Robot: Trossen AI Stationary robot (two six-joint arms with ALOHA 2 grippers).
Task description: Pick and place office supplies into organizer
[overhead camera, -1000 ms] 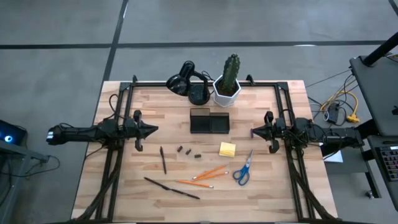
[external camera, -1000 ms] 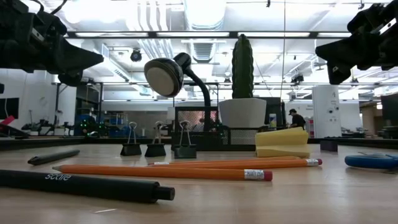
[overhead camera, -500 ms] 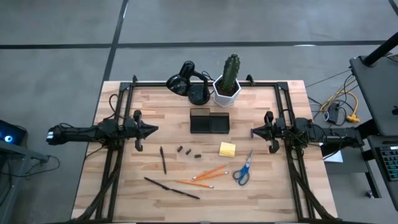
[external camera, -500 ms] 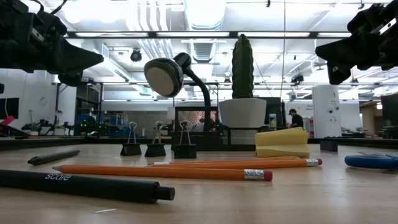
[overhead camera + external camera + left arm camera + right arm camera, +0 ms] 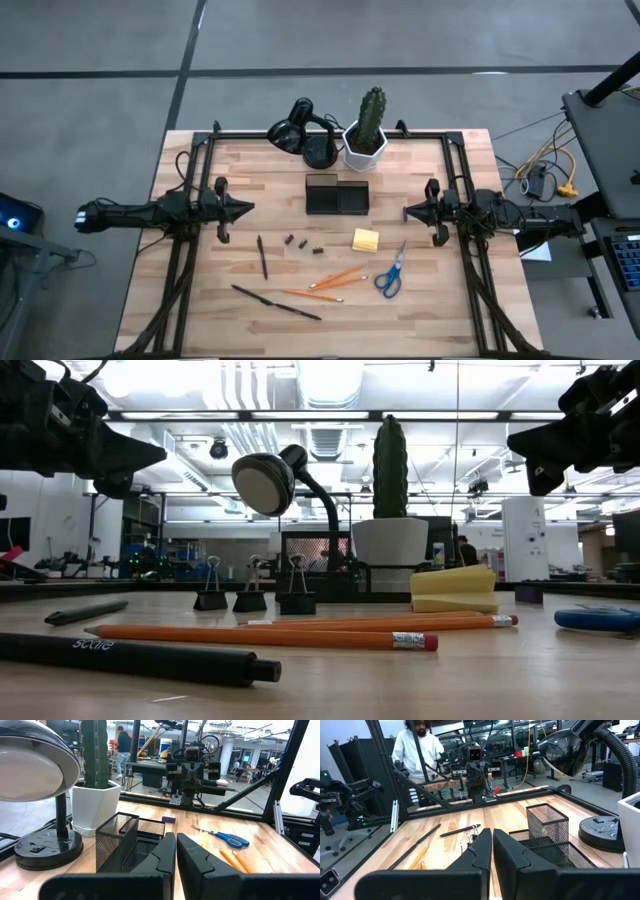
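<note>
**Q:** Where do your two grippers stand, and what do they hold?

**A:** Your left gripper [image 5: 248,208] hangs at the table's left edge and your right gripper [image 5: 407,212] at its right edge, both raised clear of the wood. Each wrist view shows its fingers pressed together with nothing between them.

**Q:** Where are the supplies and the organizer?

**A:** The black mesh organizer [image 5: 337,195] sits at table centre, in front of the desk lamp [image 5: 300,132] and the cactus pot [image 5: 366,142]. The yellow sticky-note pad [image 5: 365,240] lies just beside its front right corner. The blue-handled scissors [image 5: 391,271] lie near your right arm, the orange pencils [image 5: 333,283] between scissors and dark pens [image 5: 275,301], and three binder clips [image 5: 302,243] in front of the organizer.

**Q:** What could go wrong from here?

**A:** Likely three things. Pencils are round and lie close together, so a shallow pinch may roll one away. Reaching over the organizer risks clipping the lamp or pot. Both arms converging on the centre could collide.
</note>
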